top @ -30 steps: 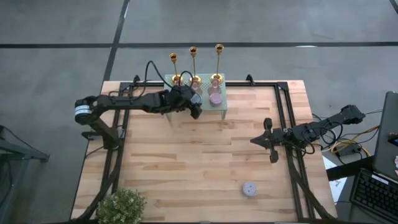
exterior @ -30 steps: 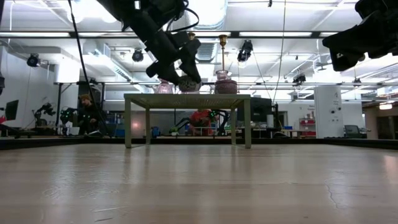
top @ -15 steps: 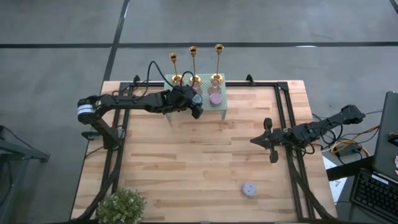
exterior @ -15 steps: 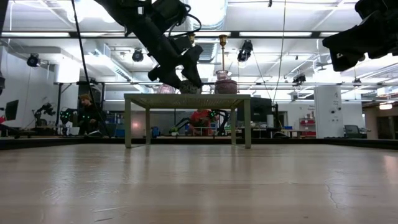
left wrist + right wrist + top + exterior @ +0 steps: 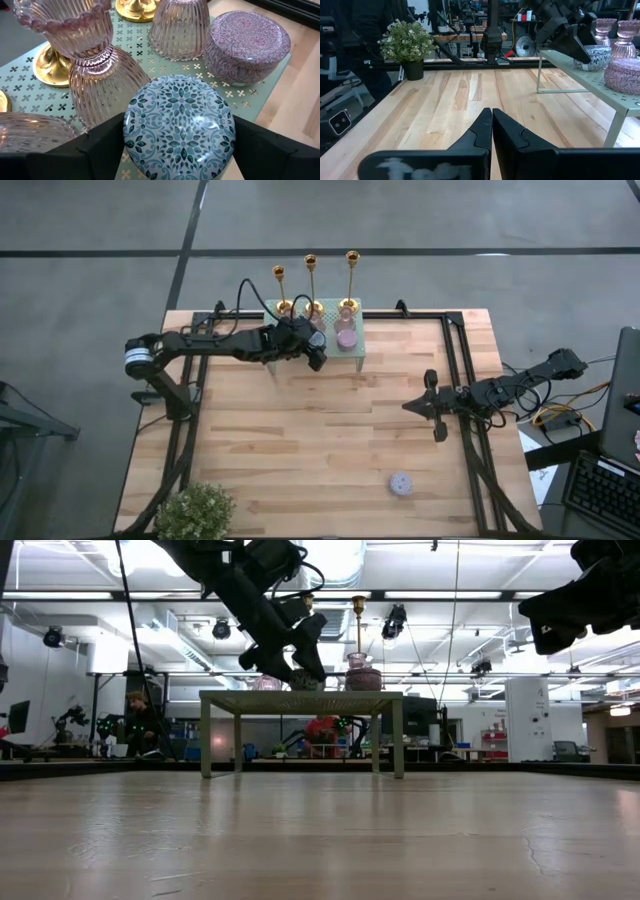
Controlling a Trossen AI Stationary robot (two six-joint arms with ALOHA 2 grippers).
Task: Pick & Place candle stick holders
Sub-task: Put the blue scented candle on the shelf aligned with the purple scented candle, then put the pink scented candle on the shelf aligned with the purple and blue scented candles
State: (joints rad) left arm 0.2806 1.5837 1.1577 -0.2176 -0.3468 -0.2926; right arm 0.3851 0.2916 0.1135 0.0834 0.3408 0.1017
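Three gold candle stick holders [image 5: 311, 285] stand on their round bases along the far edge of a small pale green perforated stand [image 5: 357, 350]. Their gold bases [image 5: 50, 67] show in the left wrist view. My left gripper [image 5: 315, 352] is over the stand's near left part, open around a round tin with a blue patterned lid [image 5: 180, 132], just in front of the holders. My right gripper [image 5: 410, 407] waits shut and empty above the table's right half. My left gripper has the blue tin's round side wall [image 5: 127, 145] between its two open fingers, one on each opposite side. The fingers [image 5: 310, 660] slant down from the table's left. The tin sits lid up and level, its bottom at the stand's top [image 5: 303, 684].
On the stand, next to the tin, are pink ribbed glass holders [image 5: 95, 60], [image 5: 177, 25] and a purple patterned tin [image 5: 247, 45]. A small round tin [image 5: 401, 484] lies near the table's near right. A potted plant [image 5: 195, 510] stands at the near left corner.
My left gripper has gone down a little with the blue tin, bringing it from just above the stand down to the stand's top, and has opened a little.
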